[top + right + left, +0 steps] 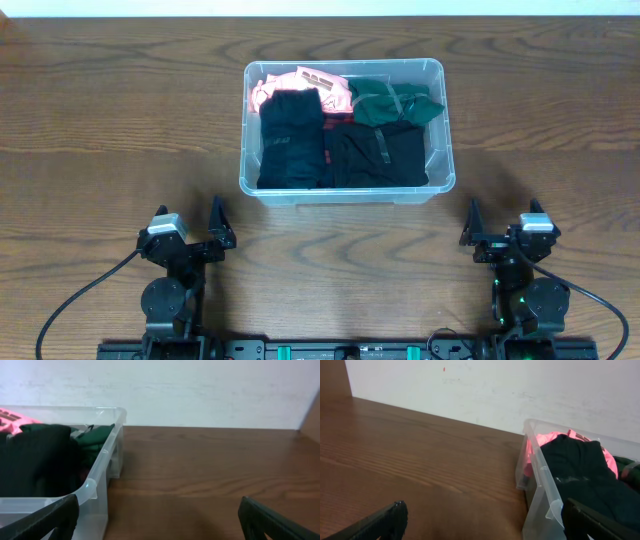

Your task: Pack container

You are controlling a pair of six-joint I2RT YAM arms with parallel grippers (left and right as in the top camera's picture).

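Observation:
The clear plastic container (442,130) stands at the middle of the wooden table. Inside it lie folded black clothes (290,140), a dark green garment (395,100) and a pink one (305,80). The container also shows in the left wrist view (540,480) and in the right wrist view (100,480). My left gripper (190,235) is open and empty near the front edge, left of the container. My right gripper (505,232) is open and empty near the front edge, right of the container. Neither touches the container.
Bare wooden table (120,120) lies on both sides of the container. A white wall (495,390) stands behind the table's far edge. Black cables run from both grippers at the front.

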